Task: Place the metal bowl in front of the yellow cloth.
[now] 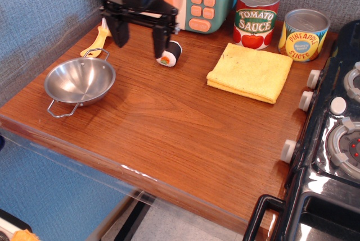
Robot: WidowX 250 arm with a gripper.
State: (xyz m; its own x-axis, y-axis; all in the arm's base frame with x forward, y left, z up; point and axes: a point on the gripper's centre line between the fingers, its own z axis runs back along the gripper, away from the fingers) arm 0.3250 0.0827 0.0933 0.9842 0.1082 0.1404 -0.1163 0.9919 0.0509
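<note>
In the single overhead view, the pincer (pixel 139 39) hangs spread wide and empty at upper left, above the worktop (pixel 169 134). The metal bowl (pixel 80 81) sits at left, well apart from the yellow cloth (pixel 251 72) at upper right. One finger seems to be just beside the sushi roll (pixel 168 54), so descending could knock it.

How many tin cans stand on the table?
2: the tomato sauce can behind the yellow cloth, and the pineapple slices can to its right, beside the stove.
</note>
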